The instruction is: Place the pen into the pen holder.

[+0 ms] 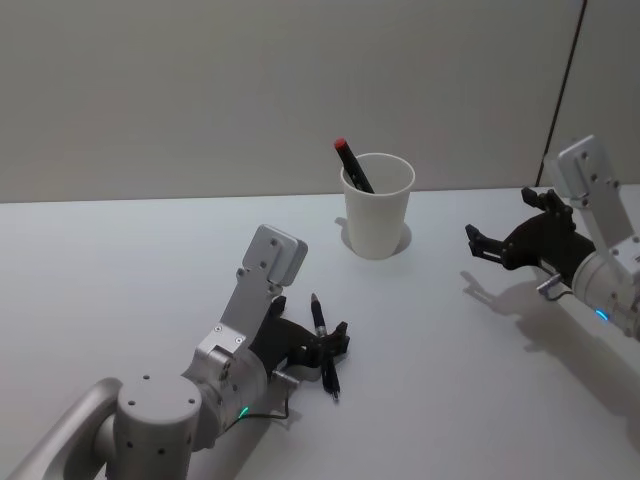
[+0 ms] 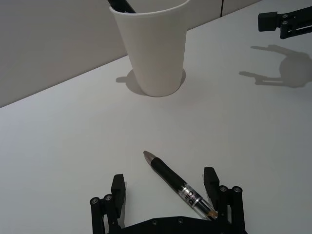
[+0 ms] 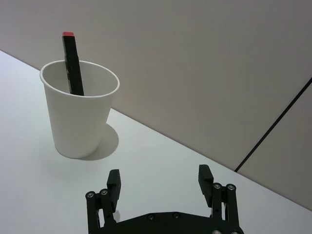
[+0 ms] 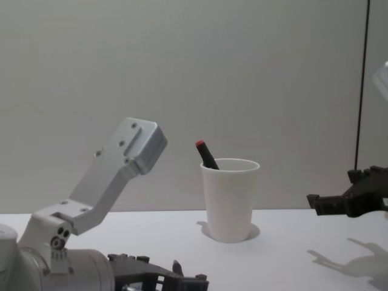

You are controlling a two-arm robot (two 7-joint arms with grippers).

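Fingers [image 1: 341, 342] of your left gripper [image 1: 322, 350] stand spread around the pen [image 1: 320, 322] lying on the table [image 1: 120, 260] in the head view, apart from the pen holder [image 1: 377, 215], and your right gripper [image 1: 498, 222] hangs farther right. Your left wrist view puts the pen's back end just beside 1 finger, tip toward the holder; your right wrist view shows 2 spread fingers facing it. From the chest, the holder stands upright with 1 red-capped marker [image 4: 207, 155] inside.

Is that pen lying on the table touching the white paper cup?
Apart. The left wrist view shows bare table between the cup and the pen, which lies between the left gripper's open fingers.
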